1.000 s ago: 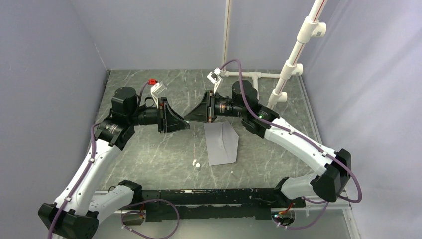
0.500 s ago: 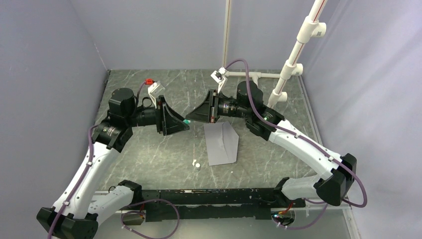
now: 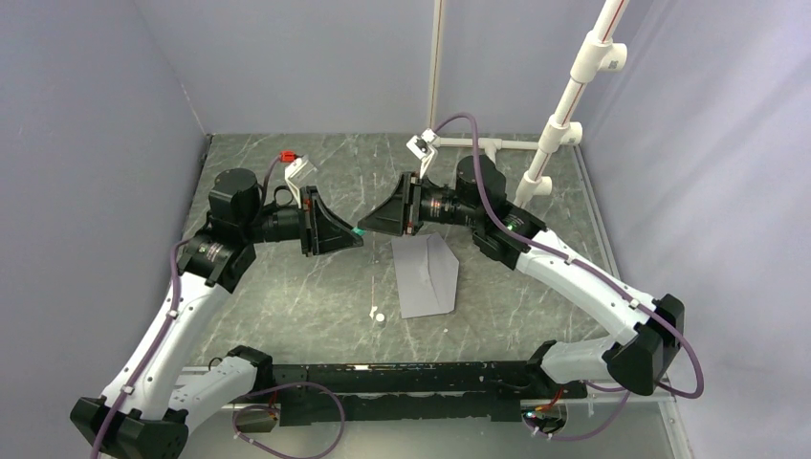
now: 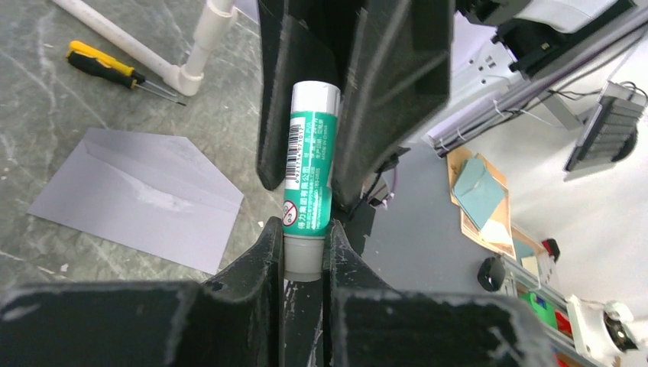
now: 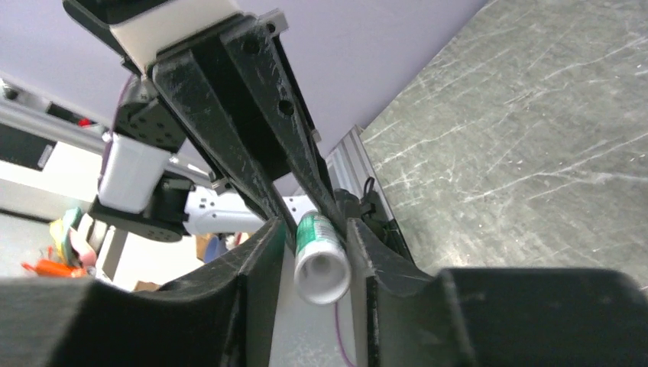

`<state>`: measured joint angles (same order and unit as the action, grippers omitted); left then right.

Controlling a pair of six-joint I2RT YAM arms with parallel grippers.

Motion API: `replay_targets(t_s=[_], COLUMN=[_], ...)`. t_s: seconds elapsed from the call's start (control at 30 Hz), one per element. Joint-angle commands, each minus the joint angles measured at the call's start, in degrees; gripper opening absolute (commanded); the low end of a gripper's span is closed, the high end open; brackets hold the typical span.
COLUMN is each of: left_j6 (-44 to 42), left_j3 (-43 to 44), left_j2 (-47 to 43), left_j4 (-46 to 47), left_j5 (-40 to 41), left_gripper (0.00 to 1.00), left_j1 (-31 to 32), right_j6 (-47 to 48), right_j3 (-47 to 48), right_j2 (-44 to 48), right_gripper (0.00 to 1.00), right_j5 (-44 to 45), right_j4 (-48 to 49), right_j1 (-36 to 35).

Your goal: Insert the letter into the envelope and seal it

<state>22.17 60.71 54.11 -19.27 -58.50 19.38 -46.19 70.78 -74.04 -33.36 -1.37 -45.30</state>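
A green glue stick (image 4: pixel 309 168) hangs in mid-air between my two grippers, which meet tip to tip above the table. My left gripper (image 4: pixel 304 237) is shut on the stick's grey end. My right gripper (image 5: pixel 321 229) stands open around the other, white end (image 5: pixel 322 275), with a gap on one side. From above, both sets of fingertips overlap at the glue stick (image 3: pixel 358 232). The grey envelope (image 3: pixel 426 275) lies flat on the table below them, flap spread open, and it also appears as the envelope (image 4: pixel 134 195) in the left wrist view. The letter is out of view.
A small white piece (image 3: pixel 378 315) lies on the table left of the envelope. A white pipe stand (image 3: pixel 564 105) rises at the back right, with a yellow screwdriver (image 4: pixel 115 69) beside its foot. Lilac walls enclose the left, back and right.
My left jaws closed on the stick's grey end. My right jaws have loosened around the stick. The right arm shifted slightly; the envelope has not moved.
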Motion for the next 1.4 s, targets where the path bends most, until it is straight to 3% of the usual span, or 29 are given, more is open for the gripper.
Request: replay_targets(t_s=[0.0, 0.2, 0.43, 0.77, 0.9, 1.0, 1.23, 1.37], left_j6=[0.01, -0.24, -1.91, -4.41, -4.99, -5.24, -5.2, -5.43], left_j3=[-0.2, -0.06, 0.25, 0.72, 0.65, 0.56, -0.04, -0.07], left_j2=[-0.5, -0.46, -0.01, -0.23, -0.7, -0.93, -0.26, 0.03], left_j4=[1.64, 1.8, 0.12, -0.91, -1.38, -1.74, -1.48, -1.19], left_j5=[2.78, 2.68, 0.49, -5.84, -5.16, -4.16, -2.56, -3.41], left_gripper=[0.02, 0.02, 0.03, 0.02, 0.03, 0.02, 0.02, 0.02], left_j1=[-0.3, -0.3, -0.3, -0.3, -0.3, -0.3, -0.3, -0.3], right_j6=[0.15, -0.34, 0.48, -0.73, -1.17, -1.34, -0.48, 0.76], right_j3=[-1.15, -1.41, -0.52, -0.56, -0.79, -0.91, -1.58, -1.61], right_j2=[-0.24, -1.49, -2.31, -3.37, -3.56, -3.5, -2.88, -2.5], right_gripper=[0.44, 0.44, 0.24, 0.18, 0.35, 0.39, 0.23, 0.01], right_j5=[-4.64, -9.16, -10.36, -10.61, -10.49, -10.65, -11.49, -9.9], right_j4=[5.09, 7.28, 6.49, 7.6, 8.15, 8.55, 8.58, 7.4], right_j1=[-0.25, -0.31, -0.27, -0.3, -0.24, -0.28, -0.33, -0.32])
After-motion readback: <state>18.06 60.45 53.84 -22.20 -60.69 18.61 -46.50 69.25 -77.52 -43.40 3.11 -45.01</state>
